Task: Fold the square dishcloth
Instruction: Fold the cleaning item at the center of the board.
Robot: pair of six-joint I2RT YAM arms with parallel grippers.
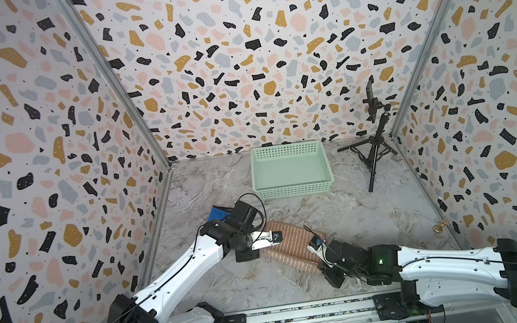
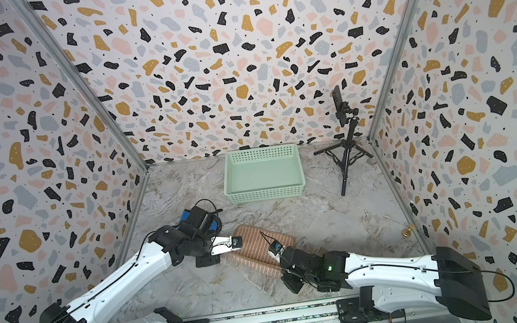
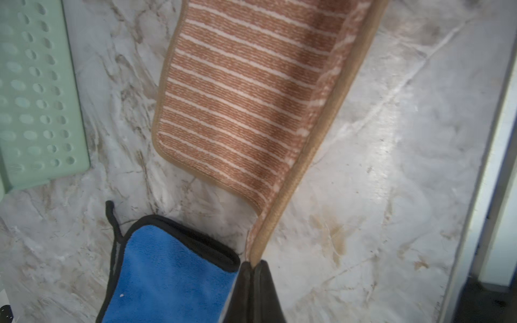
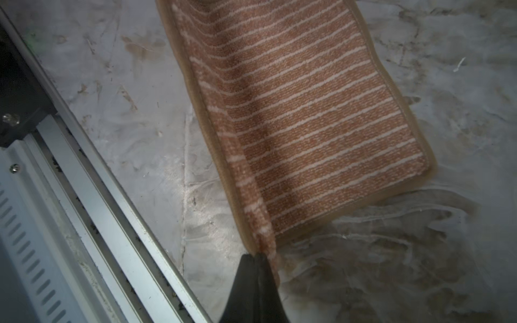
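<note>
The square dishcloth (image 1: 290,244) (image 2: 256,246) is brown with thin white stripes and a tan border; it lies on the marble table between the two arms. My left gripper (image 1: 255,253) (image 3: 254,264) is shut on the tan border at the cloth's left near corner. My right gripper (image 1: 323,267) (image 4: 256,256) is shut on the border at the right near corner. In both wrist views the pinched edge rises from the table toward the jaws, while the far part of the dishcloth (image 3: 237,98) (image 4: 321,117) lies flat.
A blue cloth (image 1: 219,212) (image 3: 167,268) with black trim lies just left of the left gripper. A mint green basket (image 1: 285,147) (image 3: 33,98) stands behind, a black tripod (image 1: 375,153) at the back right, a small brass object (image 1: 440,226) by the right wall. The metal rail (image 4: 98,209) runs along the front.
</note>
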